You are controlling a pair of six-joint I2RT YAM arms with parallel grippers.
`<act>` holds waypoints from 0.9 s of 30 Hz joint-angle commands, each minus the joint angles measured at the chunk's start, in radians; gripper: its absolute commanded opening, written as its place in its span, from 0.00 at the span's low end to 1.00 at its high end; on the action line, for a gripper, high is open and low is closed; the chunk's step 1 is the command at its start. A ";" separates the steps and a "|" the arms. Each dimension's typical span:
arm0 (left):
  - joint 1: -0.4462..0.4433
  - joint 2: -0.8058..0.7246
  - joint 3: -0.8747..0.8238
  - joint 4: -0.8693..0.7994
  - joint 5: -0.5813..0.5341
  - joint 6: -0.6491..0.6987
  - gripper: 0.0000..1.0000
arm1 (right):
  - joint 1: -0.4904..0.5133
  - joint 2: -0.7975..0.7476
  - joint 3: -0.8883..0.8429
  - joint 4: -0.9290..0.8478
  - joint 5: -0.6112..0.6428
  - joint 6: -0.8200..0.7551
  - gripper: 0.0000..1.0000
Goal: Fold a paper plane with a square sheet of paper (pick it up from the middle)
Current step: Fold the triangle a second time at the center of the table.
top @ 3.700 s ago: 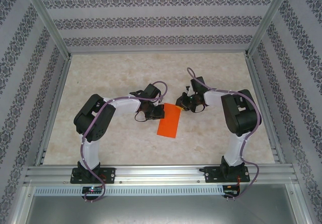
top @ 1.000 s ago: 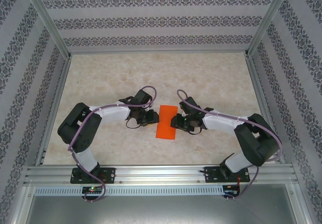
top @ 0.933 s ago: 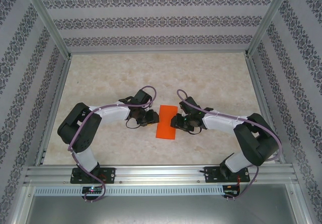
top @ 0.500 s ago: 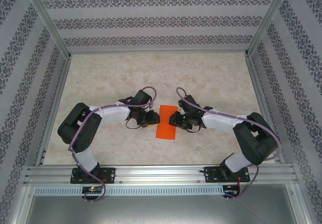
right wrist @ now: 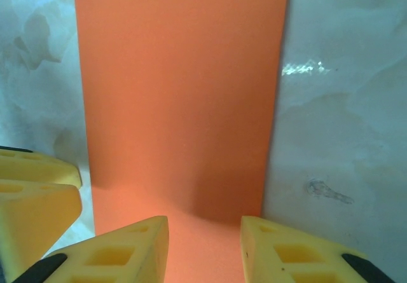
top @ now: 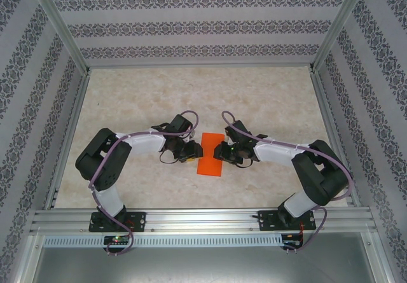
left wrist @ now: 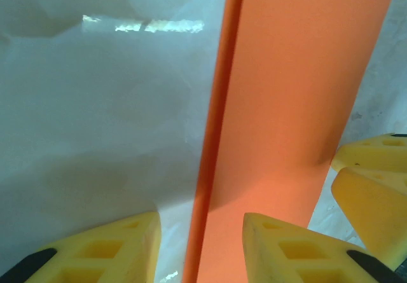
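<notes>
Folded to a strip, the square sheet of paper [top: 210,165] lies flat on the surface [top: 267,98] toward its near edge, between the part-open left gripper [left wrist: 200,245] and right gripper [right wrist: 203,245]; light, limp and probably slippery, it is best pinched along a long edge.

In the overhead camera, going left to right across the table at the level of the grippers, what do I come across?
left arm's elbow → left gripper → orange sheet of paper → right gripper → right arm's elbow
</notes>
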 commanded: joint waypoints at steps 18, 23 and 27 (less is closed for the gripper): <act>-0.013 0.053 0.037 0.058 0.086 -0.002 0.40 | -0.021 -0.003 -0.057 0.070 -0.009 0.016 0.37; -0.020 0.060 0.034 0.073 0.104 -0.008 0.40 | -0.033 -0.034 -0.081 0.091 -0.021 0.026 0.38; -0.020 0.065 0.029 0.084 0.118 -0.010 0.40 | -0.040 -0.038 -0.090 0.096 -0.021 0.027 0.37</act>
